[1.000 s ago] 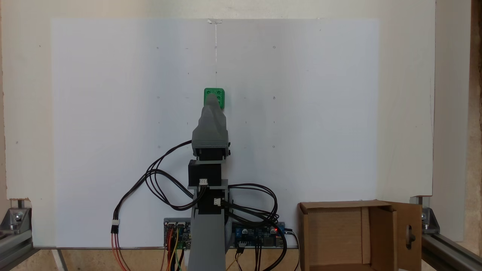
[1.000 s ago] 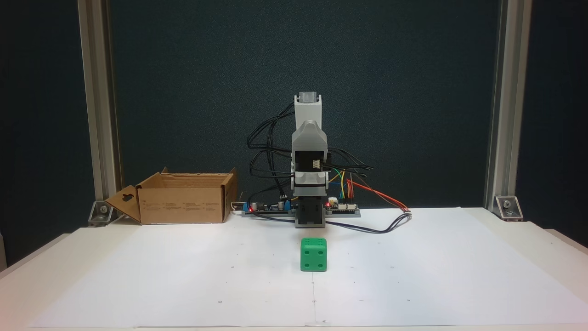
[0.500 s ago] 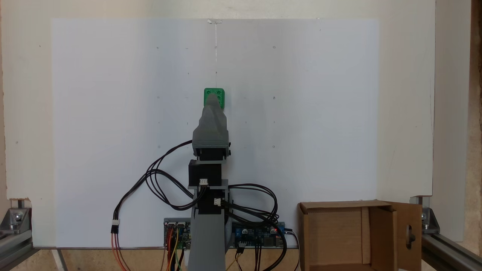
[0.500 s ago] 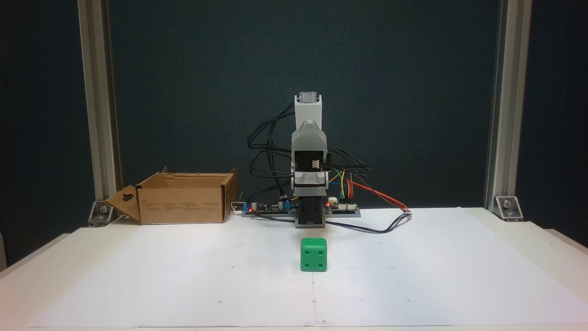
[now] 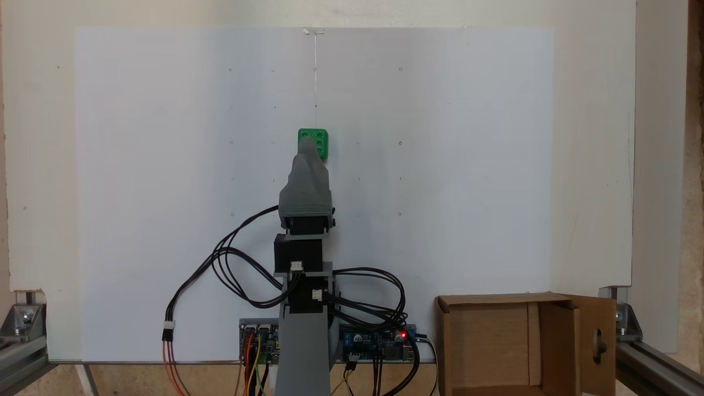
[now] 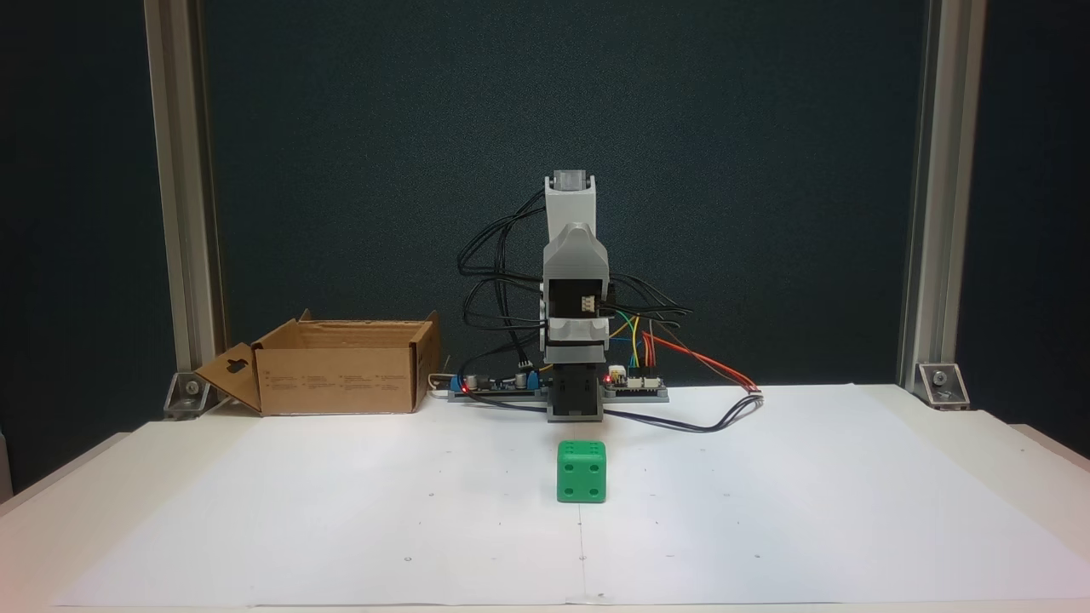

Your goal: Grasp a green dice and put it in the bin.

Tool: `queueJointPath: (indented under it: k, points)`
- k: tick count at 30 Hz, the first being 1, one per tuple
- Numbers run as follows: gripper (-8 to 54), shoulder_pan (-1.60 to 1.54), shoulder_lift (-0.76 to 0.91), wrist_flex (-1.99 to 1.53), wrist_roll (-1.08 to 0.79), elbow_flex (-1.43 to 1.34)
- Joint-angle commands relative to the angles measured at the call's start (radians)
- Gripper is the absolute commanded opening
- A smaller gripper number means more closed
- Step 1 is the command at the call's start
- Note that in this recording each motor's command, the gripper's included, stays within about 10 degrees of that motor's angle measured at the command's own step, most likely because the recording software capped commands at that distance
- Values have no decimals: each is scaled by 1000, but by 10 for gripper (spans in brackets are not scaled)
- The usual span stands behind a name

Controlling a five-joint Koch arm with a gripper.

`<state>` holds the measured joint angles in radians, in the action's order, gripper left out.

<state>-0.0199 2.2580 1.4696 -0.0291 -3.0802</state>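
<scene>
The green dice [image 5: 319, 138] sits on the white paper near the middle of the table, a short way in front of the arm's base, and shows as a small cube [image 6: 582, 471] with four pips facing the front camera. My gripper [image 5: 306, 146] is raised over the base and points toward the dice. From above its grey tip overlaps the dice's near left edge, but the other fixed view has the gripper [image 6: 576, 253] well above and behind the dice, touching nothing. Its jaws lie one behind the other, so their gap is hidden. The cardboard bin [image 5: 495, 299] stands open beside the base [image 6: 341, 379].
Circuit boards [image 6: 634, 385] and looping black and coloured cables [image 5: 231, 269] lie around the base. Aluminium posts [image 6: 924, 213] stand at the table's back corners. White paper [image 5: 440, 165] covers the table around the dice.
The gripper has swung very slightly sideways, its tip shifting a little left in the view from above. The dice and the bin have not moved.
</scene>
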Motion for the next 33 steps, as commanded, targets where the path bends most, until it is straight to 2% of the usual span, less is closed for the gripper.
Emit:
queueJointPath:
  k: [1,6,15,16,27,33]
  points:
    - [444,-6,106,-14,5,-26]
    - [445,9,109,-290,-32,133]
    - [439,31,117,-908,-48,595]
    - [439,41,117,-1078,-48,667]
    - [431,34,103,-1765,-32,1216]
    - [432,34,-107,-2181,-8,1420]
